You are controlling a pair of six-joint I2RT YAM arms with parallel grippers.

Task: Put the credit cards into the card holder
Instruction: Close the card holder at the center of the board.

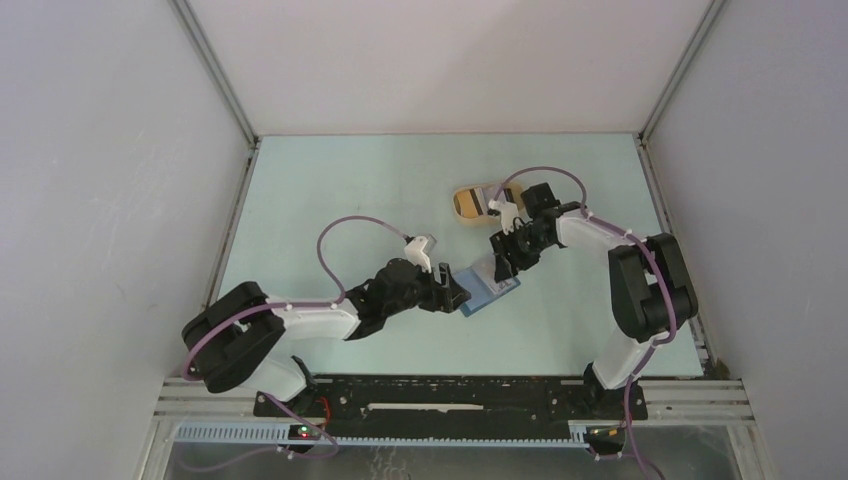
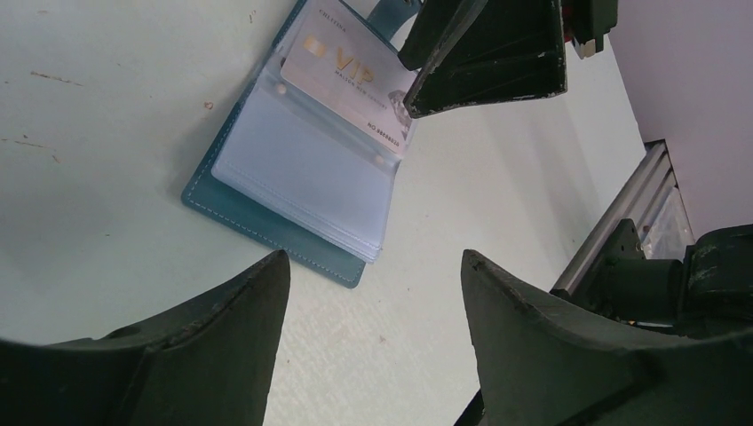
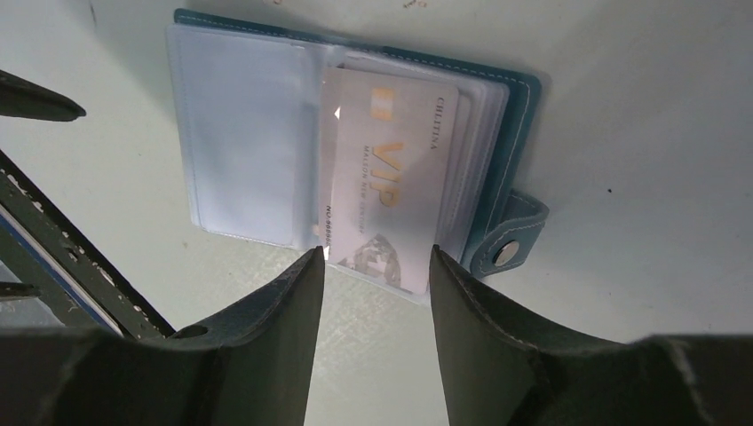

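On the left side of the pale green counter [image 1: 330, 190], the left pincer [image 2: 375, 262] hung low with its two dark fingers spread wide and nothing between them. The near corner of the card holder [image 2: 293, 177] lay just ahead of that gap, on the counter, not visibly touched.

Lying open and flat at the middle of the counter between the two arms, the card holder had a teal-blue stitched cover facing down and clear plastic sleeves [image 3: 240, 133] facing up. From overhead its long axis ran on a slant, near-left to far-right. Its snap tab [image 3: 511, 235], with a silvery stud, stuck out from the edge away from the left arm.

One credit card [image 3: 391, 177] sat partly inside a sleeve on the tab side. It was whitish with a gold chip, gold "VIP" lettering and a dark number along one edge. Its long axis ran parallel to the spine of the card holder, and its long edge by the spine reached past the sleeve's edge toward the left arm.

One short end of the card lay between the fingers of the right pincer [image 3: 377, 256], which stood apart on either side of it. Whether they pinched the card I could not tell.

Farther back, a tan tray [image 1: 470, 203] rested apart from the card holder.
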